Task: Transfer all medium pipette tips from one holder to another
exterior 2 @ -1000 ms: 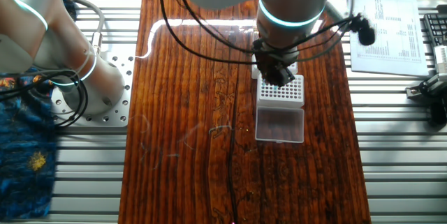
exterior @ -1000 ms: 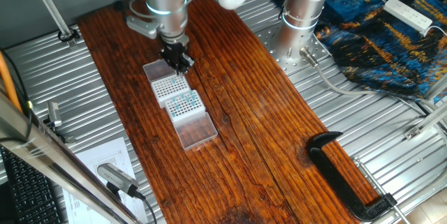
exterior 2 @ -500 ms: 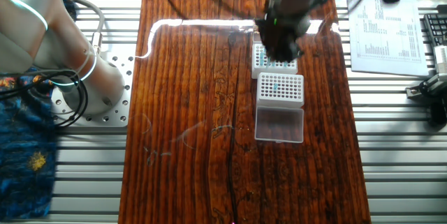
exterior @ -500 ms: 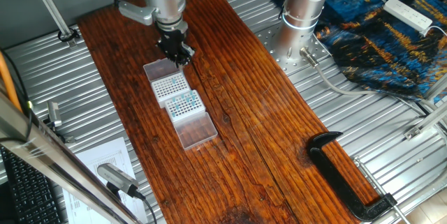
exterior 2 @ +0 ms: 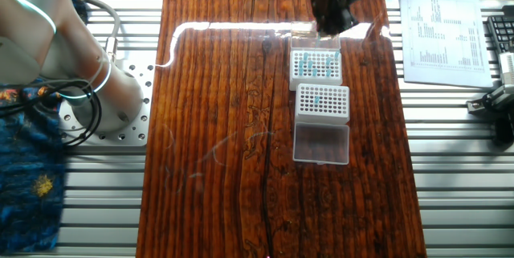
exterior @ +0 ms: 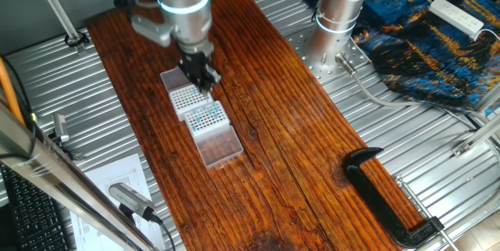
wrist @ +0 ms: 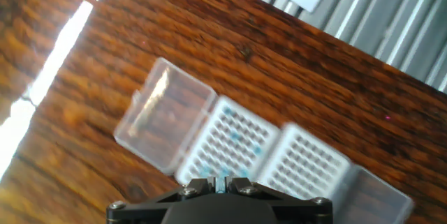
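Two white holders lie end to end on the wooden board [exterior: 266,134]. One holder [exterior: 207,116] [exterior 2: 316,67] [wrist: 227,144] carries several medium pipette tips [exterior: 205,112] [exterior 2: 313,63] [wrist: 232,137], seen as teal-blue dots. The other holder [exterior: 186,96] [exterior 2: 323,104] [wrist: 307,165] shows only one or two teal dots. My gripper [exterior: 203,84] [exterior 2: 333,18] [wrist: 223,180] hangs above the holders, over the side of the tip-filled one. In the hand view a slim teal tip fills the narrow gap between the jaws, which are shut on it.
A clear hinged lid [exterior: 220,148] [wrist: 164,116] lies open beside the filled holder, and another lid [exterior 2: 321,144] lies beyond the sparse one. A black clamp [exterior: 391,204] rests at the board's near right. The arm's base [exterior: 336,24] [exterior 2: 104,97] and a printed sheet [exterior 2: 442,25] flank the board.
The gripper lifted off the holders and shifted along the row, from near the sparse holder toward the tip-filled one. Both holders stayed put.
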`<act>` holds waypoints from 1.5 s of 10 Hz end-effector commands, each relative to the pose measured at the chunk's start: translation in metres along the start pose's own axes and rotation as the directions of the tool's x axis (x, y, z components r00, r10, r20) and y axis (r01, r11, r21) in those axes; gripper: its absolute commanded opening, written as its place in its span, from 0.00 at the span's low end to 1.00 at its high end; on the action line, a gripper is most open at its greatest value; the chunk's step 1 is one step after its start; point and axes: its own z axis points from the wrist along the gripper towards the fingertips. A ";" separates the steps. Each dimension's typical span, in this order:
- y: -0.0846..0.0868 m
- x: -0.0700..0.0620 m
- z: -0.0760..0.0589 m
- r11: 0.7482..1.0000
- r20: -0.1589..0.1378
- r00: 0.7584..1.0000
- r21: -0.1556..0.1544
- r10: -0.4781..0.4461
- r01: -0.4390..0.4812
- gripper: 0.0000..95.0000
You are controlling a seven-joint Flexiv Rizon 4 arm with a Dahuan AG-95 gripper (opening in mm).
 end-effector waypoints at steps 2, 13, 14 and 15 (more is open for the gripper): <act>0.019 -0.011 0.018 1.000 0.007 1.000 0.004 0.021 -0.021 0.00; 0.005 -0.004 0.042 0.998 -0.009 0.998 0.026 -0.063 0.064 0.00; -0.001 -0.002 0.040 0.996 -0.012 0.997 0.025 -0.082 0.082 0.00; -0.003 -0.001 0.041 0.996 -0.014 0.996 0.024 -0.090 0.090 0.00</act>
